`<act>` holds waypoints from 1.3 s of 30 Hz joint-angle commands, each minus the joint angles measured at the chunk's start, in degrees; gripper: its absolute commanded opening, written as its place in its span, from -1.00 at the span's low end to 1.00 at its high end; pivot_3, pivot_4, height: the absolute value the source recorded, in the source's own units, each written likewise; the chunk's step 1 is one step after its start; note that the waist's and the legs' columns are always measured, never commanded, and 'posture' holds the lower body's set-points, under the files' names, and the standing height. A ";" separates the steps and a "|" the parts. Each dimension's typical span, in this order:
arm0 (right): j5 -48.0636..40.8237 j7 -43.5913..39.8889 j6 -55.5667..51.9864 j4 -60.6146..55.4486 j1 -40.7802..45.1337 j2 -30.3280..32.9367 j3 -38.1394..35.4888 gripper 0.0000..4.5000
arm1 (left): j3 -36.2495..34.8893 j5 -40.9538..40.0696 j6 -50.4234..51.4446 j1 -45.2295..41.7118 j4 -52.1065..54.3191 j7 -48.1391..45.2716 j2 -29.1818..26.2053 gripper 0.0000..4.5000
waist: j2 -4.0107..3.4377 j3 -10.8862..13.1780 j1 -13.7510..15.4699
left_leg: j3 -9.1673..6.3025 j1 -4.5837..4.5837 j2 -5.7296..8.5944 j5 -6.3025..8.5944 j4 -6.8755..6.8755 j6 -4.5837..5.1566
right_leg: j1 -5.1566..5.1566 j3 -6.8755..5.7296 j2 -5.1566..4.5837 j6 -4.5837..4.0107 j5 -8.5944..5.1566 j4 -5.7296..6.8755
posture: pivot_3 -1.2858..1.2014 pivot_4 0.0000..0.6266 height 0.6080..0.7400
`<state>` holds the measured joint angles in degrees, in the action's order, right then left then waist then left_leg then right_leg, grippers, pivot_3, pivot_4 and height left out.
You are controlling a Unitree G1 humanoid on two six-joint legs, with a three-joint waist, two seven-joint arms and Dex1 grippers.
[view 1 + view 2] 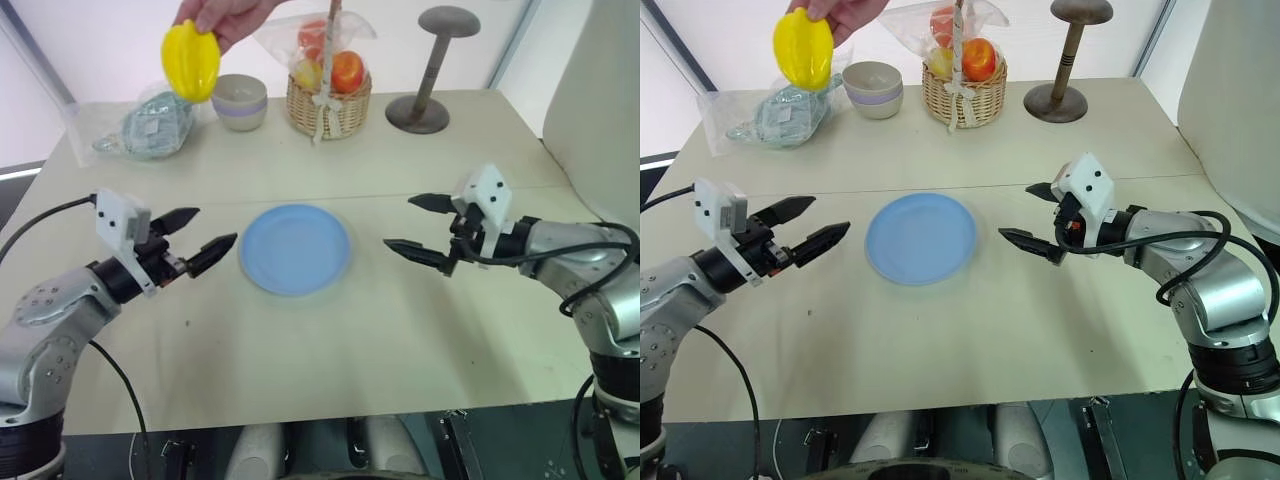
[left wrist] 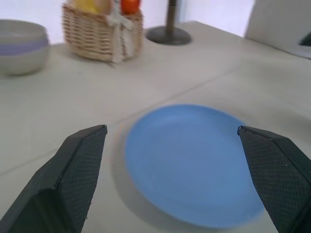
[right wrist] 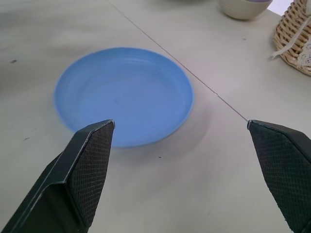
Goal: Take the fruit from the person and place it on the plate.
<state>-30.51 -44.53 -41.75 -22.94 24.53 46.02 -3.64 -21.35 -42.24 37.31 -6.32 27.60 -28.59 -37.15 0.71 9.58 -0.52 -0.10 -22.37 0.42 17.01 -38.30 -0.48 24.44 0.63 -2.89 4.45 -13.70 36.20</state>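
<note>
At upper left, a person's hand (image 1: 228,17) is dangling the yellow fruit (image 1: 190,60) above the table's far edge, while both grippers, left (image 1: 195,237) and right (image 1: 418,226), are waiting wide open and empty beside the blue plate (image 1: 295,248); the handover is pending, likely calling for a reach upward.

Person's hand (image 1: 225,17) dangles yellow fruit (image 1: 190,61), seemingly behind blue plate (image 1: 296,248)

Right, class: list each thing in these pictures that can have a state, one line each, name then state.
starfruit: held in the air by the person's hand
plate: empty, flat on the table
left end effector: open, empty
right end effector: open, empty
bowl: upright
basket: holds bagged fruit
</note>
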 commanded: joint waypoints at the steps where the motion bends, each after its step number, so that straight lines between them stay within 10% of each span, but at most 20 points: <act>1: 0.17 0.41 0.94 -0.40 1.10 -0.43 -1.08 0.99 | -1.22 6.35 -5.46 -1.06 2.90 11.02 6.33 1.00 | 0.05 -0.02 0.03 | -0.01 0.00 0.00 0.00 -0.02 0.00 | 0.00 0.00 -0.01 0.01 0.00 0.01 | 0.03 -0.52 1.00; 10: 0.72 0.16 1.26 0.49 2.17 -1.03 0.17 0.99 | 0.19 17.41 -14.84 -6.25 2.48 24.77 18.11 1.00 | 0.07 -0.03 0.09 | -0.01 0.00 -0.02 0.00 -0.03 0.00 | -0.01 0.02 -0.01 0.01 0.03 0.04 | 0.03 -0.52 1.00; 39: 1.30 1.16 1.46 -0.71 2.35 -1.67 0.14 0.99 | 3.68 17.10 -31.29 -31.60 -30.18 13.51 21.77 1.00 | 0.09 -0.03 1.18 | -0.01 -0.09 -0.06 0.02 -0.70 0.04 | -0.19 -0.05 0.18 0.18 0.13 0.14 | 0.03 -0.52 1.00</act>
<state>-29.44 -43.52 -41.19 -21.47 26.35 43.98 -2.19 -17.10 -24.46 7.78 -36.10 -3.57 -14.76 -15.08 0.80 9.55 0.66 -0.11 -22.46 0.36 17.03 -39.00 -0.44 24.25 0.58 -2.71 4.63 -13.57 36.35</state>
